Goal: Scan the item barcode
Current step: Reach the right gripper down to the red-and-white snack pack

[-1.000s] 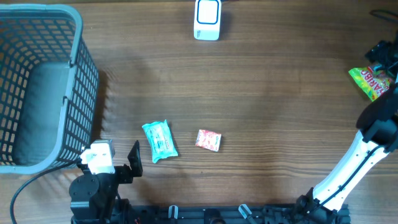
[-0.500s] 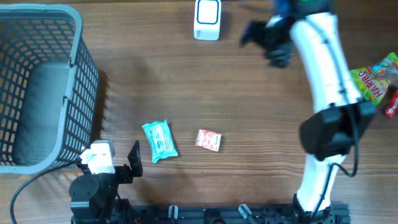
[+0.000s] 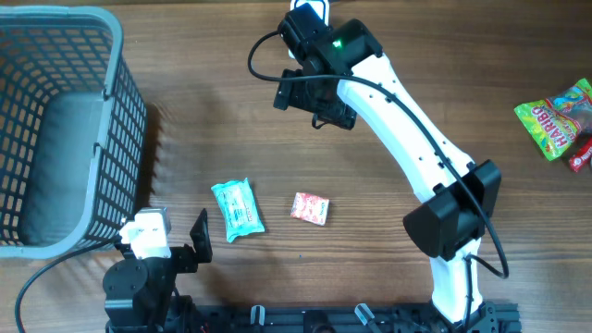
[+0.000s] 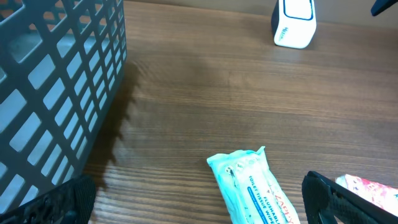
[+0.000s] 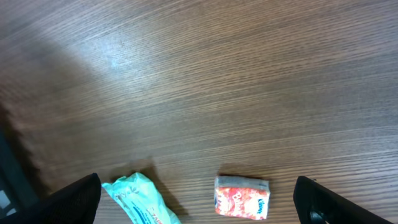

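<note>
While hanging wide-jawed beyond small red plastic sachet [image 3: 310, 208], seemingly sights right gripper [image 3: 314, 102] for pickup (left gripper [image 3: 176, 242] wide too).

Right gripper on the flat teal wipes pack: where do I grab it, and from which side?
Take the flat teal wipes pack across its narrow width near the middle, coming straight down. It lies flat on the wooden table, long axis roughly front to back, slightly tilted, so the open right gripper should straddle its long edges. The small red packet lies apart, likely clear.
</note>
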`<state>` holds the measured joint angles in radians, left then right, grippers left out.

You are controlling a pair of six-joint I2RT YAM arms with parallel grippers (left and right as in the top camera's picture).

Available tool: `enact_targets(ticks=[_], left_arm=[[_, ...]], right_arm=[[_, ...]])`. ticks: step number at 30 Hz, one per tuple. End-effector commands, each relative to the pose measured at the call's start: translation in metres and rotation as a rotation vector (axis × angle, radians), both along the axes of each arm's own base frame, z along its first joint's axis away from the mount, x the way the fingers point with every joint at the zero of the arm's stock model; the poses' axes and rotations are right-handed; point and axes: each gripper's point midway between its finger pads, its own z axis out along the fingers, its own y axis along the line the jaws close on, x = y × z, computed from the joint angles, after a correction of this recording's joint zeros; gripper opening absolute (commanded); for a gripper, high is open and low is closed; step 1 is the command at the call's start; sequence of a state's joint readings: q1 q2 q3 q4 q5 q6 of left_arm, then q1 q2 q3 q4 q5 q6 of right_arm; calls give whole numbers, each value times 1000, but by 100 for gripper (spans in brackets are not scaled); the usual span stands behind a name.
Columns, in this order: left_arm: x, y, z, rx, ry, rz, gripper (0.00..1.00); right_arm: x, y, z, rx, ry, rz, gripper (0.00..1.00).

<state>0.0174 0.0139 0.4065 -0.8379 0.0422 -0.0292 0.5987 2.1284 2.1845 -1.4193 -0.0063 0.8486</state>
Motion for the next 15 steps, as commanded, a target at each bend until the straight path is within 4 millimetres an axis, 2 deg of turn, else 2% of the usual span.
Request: enact_targets(ticks=[1,5,6,7,10,15], left_arm=[[0,0,-1,2,-2,2,100],[0,0,-1,2,-2,2,100],[0,0,-1,2,-2,2,100],[0,0,-1,2,-2,2,100],[0,0,-1,2,-2,2,100],[0,0,-1,2,-2,2,100]], right_arm=[[-3,-8,-22,-55,37,-21,100],[-59,-17,-83,-74,309,-25,100],[-79,-27,-103,-106,397,-95,100],[-90,-29,-115,-110,438,-127,100],[-100,-19,-126,-44,491,-123,100],[-111,-6,-125,-59,498,-161,100]])
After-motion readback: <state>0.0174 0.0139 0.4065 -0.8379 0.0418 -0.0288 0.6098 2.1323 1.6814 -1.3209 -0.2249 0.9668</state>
